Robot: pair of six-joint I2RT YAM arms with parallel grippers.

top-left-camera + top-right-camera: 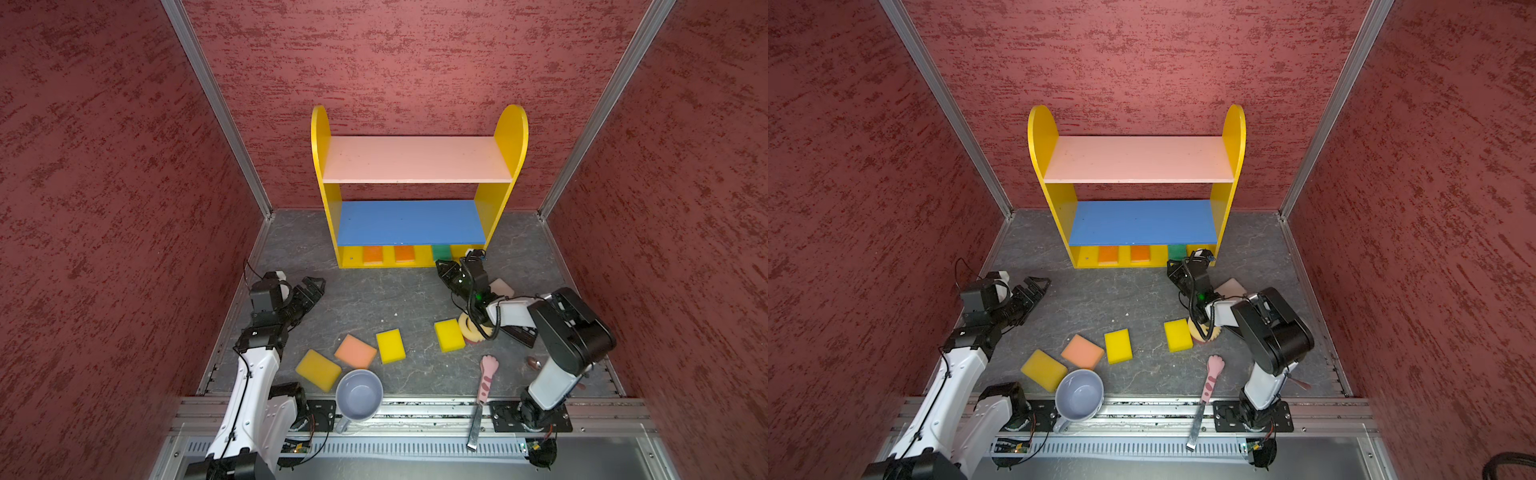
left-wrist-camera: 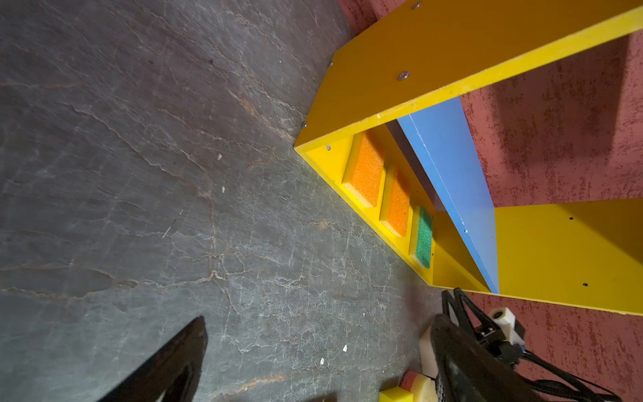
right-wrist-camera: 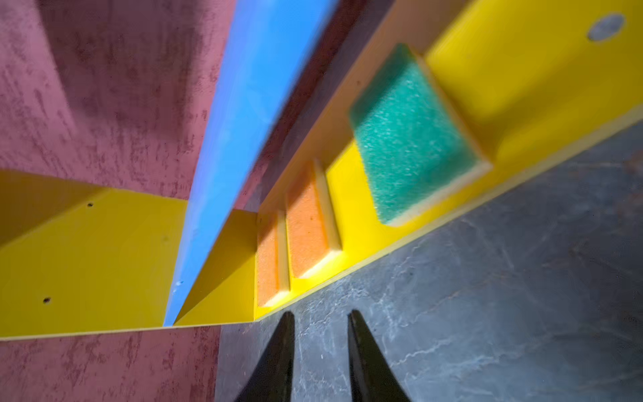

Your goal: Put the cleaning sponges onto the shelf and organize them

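Observation:
The shelf (image 1: 513,124) stands at the back wall. Its yellow bottom board holds two orange sponges (image 1: 372,254) (image 1: 404,253) and a green sponge (image 1: 441,251), which also show in the right wrist view as the green sponge (image 3: 410,135) and both orange sponges (image 3: 309,226). My right gripper (image 1: 439,262) hovers just in front of that board, its jaws a little apart with only floor between them (image 3: 320,313). On the floor lie three yellow sponges (image 1: 318,370) (image 1: 390,345) (image 1: 449,335), a peach sponge (image 1: 355,351), a round cream sponge (image 1: 469,328) and a pale pink sponge (image 1: 501,286). My left gripper (image 1: 316,284) is wide open and empty.
A grey-blue mug (image 1: 359,395) and a pink cat-paw tool (image 1: 486,378) rest at the front edge by the metal rail. Red walls close in on both sides. The pink board (image 1: 415,160) and blue board (image 1: 411,222) carry nothing.

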